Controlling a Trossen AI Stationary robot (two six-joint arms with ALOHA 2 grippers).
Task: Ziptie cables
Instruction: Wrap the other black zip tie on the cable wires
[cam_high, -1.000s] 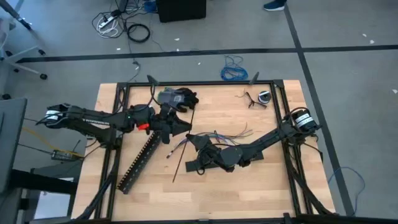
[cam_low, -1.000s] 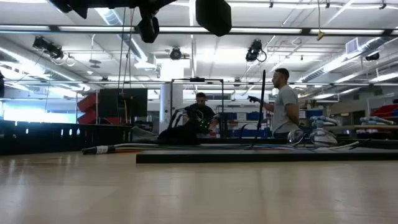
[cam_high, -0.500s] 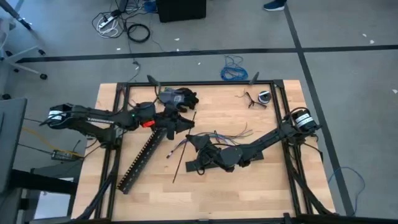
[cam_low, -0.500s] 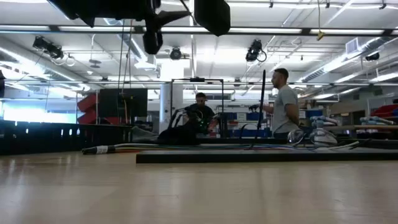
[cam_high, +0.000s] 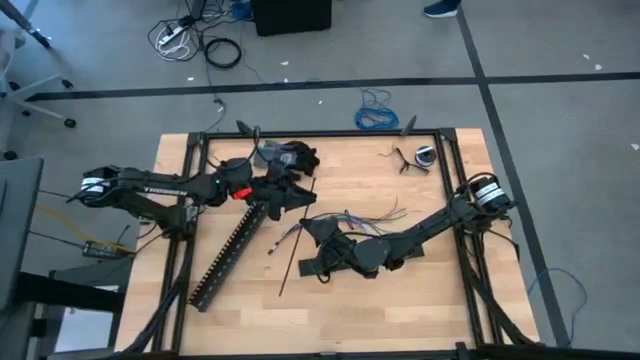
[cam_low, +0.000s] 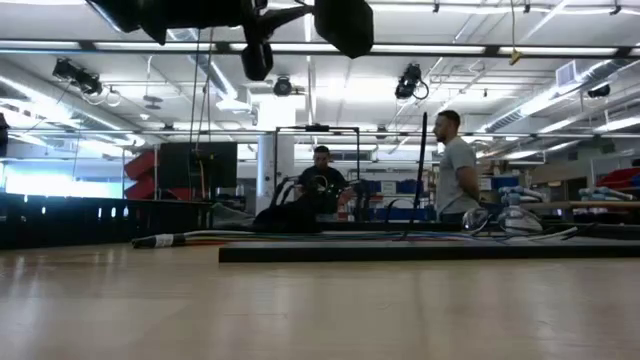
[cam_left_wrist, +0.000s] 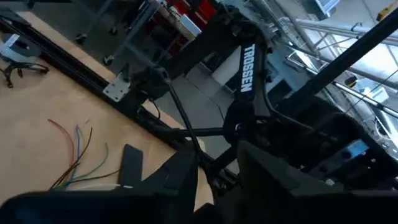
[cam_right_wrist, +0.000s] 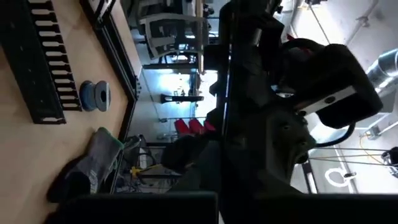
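- On the left half of the table, in the high view, the slotted duct lies on a diagonal. Its far end sits just beside my left gripper.
- The left gripper hangs near the table's middle, toward the far edge, close to a grey and black glove. In its wrist view the two fingers stand apart with a gap, and I see nothing clamped between them.
- Just right of the duct is a ziptie, a thin black strip held up off the wood at the right gripper's fingertips. Its long axis runs from the near side up toward the left gripper, roughly parallel to the duct. I make out only this one strip. Its far end lies nearest the left gripper, but the right gripper already holds it up.
- The right gripper sits low at the centre, holding the ziptie's middle stretch.
- The cables lie between the two grippers and slightly right of both. Their long axis runs across the table, with the loose ends fanning out to the right. The bundle therefore crosses the ziptie's line rather than following it. The right arm's forearm lies alongside it, so that arm is nearer to the bundle.
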